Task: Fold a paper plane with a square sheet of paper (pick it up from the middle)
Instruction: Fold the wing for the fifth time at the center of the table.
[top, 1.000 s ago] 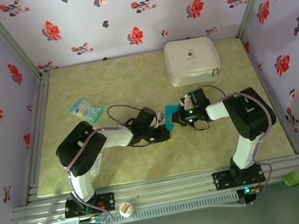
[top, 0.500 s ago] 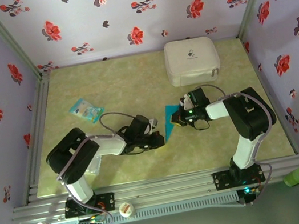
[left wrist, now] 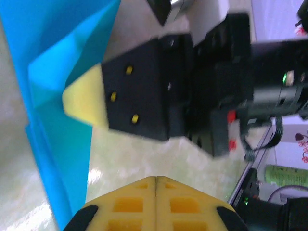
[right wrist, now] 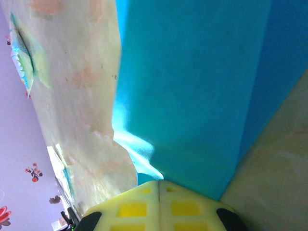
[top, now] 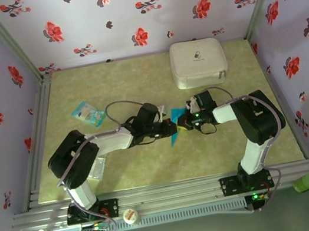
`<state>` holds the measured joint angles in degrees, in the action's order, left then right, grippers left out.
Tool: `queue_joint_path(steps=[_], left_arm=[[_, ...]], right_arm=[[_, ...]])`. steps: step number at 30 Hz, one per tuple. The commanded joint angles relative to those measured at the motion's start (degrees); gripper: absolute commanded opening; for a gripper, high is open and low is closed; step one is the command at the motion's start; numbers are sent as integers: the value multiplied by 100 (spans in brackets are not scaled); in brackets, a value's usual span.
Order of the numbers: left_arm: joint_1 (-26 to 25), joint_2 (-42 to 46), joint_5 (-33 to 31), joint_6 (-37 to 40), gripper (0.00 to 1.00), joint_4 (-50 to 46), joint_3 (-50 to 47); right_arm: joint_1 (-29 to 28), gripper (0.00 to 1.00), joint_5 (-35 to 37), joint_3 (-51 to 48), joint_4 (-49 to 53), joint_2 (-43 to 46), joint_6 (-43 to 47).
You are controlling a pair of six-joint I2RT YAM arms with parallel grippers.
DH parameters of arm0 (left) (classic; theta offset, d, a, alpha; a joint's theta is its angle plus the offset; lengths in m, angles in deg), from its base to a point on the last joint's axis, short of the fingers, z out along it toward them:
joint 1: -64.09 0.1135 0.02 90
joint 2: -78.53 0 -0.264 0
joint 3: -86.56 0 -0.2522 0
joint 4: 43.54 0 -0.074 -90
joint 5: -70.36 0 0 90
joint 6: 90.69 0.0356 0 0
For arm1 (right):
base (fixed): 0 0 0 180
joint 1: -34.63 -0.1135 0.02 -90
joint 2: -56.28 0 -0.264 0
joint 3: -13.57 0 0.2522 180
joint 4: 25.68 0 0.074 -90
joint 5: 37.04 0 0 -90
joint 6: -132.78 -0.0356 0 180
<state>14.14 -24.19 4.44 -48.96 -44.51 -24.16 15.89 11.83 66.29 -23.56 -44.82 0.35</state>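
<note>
The teal-blue square sheet of paper point(top: 176, 113) lies on the table folded into a creased shape, with a narrow point toward the near edge. Whether it has the form of the paper plane, I cannot tell. My right gripper point(top: 183, 122) is shut and its yellow tip point(left wrist: 79, 98) rests on the paper point(left wrist: 53, 57). In the right wrist view the closed jaws point(right wrist: 159, 182) meet the teal paper point(right wrist: 192, 86) at its edge. My left gripper point(top: 172, 128) is shut too, nothing between its fingers point(left wrist: 155, 179), just left of the paper and facing the right gripper.
A white case point(top: 198, 62) stands at the back right of the table. A small pale-blue printed packet point(top: 89, 114) lies at the left. A green bottle point(top: 306, 183) and a white cap point(top: 130, 216) sit on the front rail. Flowered walls close in three sides.
My left gripper swung away toward the near left, then came back up and right to the paper's left edge. The paper now shows a long point. The right arm stayed put.
</note>
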Motion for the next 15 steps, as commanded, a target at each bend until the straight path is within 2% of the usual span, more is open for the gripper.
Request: queue_joint_path(steps=[1,15], left_arm=[[90,-354,61,188,0,-280,201],[109,-863,115,203,0,-6,267]], right_arm=[[108,2,809,-61,411,-62,61],[57,2,789,-132,347,-47,9]])
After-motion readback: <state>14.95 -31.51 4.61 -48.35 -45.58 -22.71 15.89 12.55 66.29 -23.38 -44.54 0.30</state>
